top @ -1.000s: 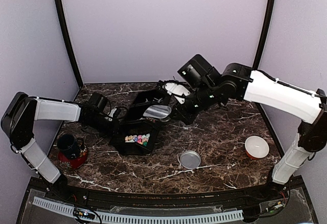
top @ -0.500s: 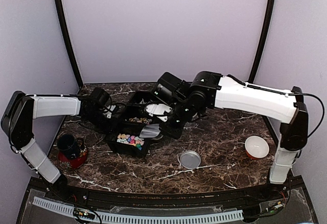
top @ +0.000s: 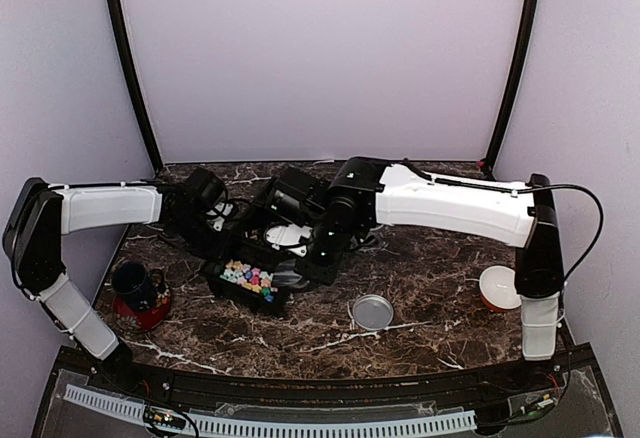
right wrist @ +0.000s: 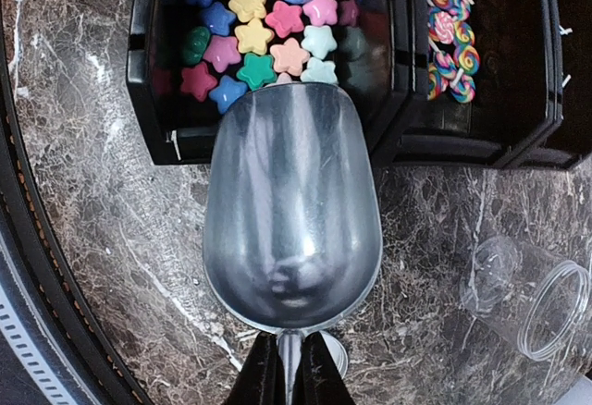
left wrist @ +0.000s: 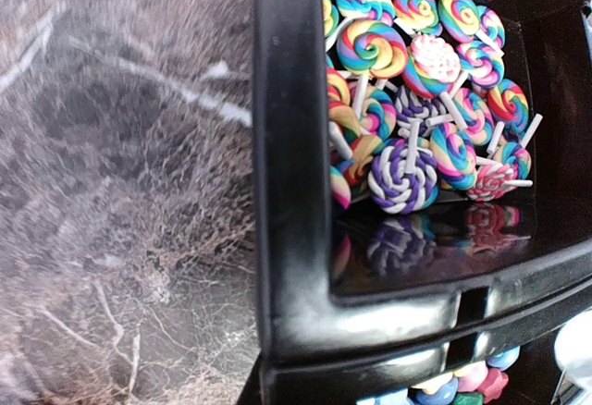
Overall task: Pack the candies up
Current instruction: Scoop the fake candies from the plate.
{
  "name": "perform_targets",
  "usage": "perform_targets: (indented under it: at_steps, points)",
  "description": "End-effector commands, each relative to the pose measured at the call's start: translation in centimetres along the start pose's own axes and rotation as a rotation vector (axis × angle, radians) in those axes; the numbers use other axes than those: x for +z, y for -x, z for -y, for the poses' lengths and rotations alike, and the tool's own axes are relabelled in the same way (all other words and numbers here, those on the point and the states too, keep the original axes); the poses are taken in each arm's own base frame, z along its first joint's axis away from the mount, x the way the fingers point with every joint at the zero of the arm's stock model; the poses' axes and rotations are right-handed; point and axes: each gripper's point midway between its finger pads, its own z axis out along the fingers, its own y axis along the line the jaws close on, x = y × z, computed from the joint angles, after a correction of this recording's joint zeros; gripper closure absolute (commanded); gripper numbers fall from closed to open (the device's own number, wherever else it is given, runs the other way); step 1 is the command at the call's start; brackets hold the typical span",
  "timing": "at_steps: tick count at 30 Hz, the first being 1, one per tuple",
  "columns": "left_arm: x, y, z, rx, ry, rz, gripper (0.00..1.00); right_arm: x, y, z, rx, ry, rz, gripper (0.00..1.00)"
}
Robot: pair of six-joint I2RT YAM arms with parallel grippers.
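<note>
The candies [right wrist: 264,30] are small star sweets in mixed colours, piled in the near compartment of a black tray [right wrist: 148,100]; from above, the candies [top: 252,278] sit in front of both arms. My right gripper [right wrist: 289,368] is shut on the handle of an empty metal scoop [right wrist: 291,211], whose mouth rests at the compartment's right wall, just short of the sweets. My left gripper [top: 222,240] is at the tray's far left edge and is shut on it; its fingers are hidden in the left wrist view, where the tray rim [left wrist: 291,192] crosses the frame.
Swirl lollipops [left wrist: 416,118] fill the neighbouring compartment. A clear glass jar [right wrist: 532,308] lies on its side right of the scoop. A round metal lid [top: 372,311], an orange-rimmed bowl [top: 500,288] and a dark mug [top: 135,283] on a red saucer stand on the marble table.
My right arm has swung left and down, bringing the scoop to the candy compartment. The tray has shifted slightly left and turned along with my left gripper.
</note>
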Motion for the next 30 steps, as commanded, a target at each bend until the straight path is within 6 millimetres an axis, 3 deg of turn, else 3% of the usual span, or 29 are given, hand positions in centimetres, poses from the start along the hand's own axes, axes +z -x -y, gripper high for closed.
perform_targets:
  at_steps: [1, 9, 16, 22, 30]
  points:
    - [-5.1, 6.0, 3.5, 0.117, -0.019, 0.222, 1.0, -0.2, 1.4, -0.3, -0.032, -0.03, 0.016, 1.0]
    - [-5.1, 6.3, 4.0, 0.155, 0.001, 0.262, 1.0, 2.1, 1.2, -0.2, -0.046, -0.064, -0.043, 1.0]
    - [-6.0, 6.6, 4.6, 0.185, -0.027, 0.338, 1.0, 4.1, 1.7, -1.2, -0.068, -0.024, -0.053, 1.0]
    - [-5.8, 6.3, 5.3, 0.186, -0.078, 0.354, 1.0, 6.4, 3.2, -1.9, -0.063, -0.003, -0.017, 1.0]
    - [-5.8, 6.1, 6.0, 0.176, -0.124, 0.367, 1.0, 7.9, 6.1, -1.6, -0.001, -0.03, 0.099, 1.0]
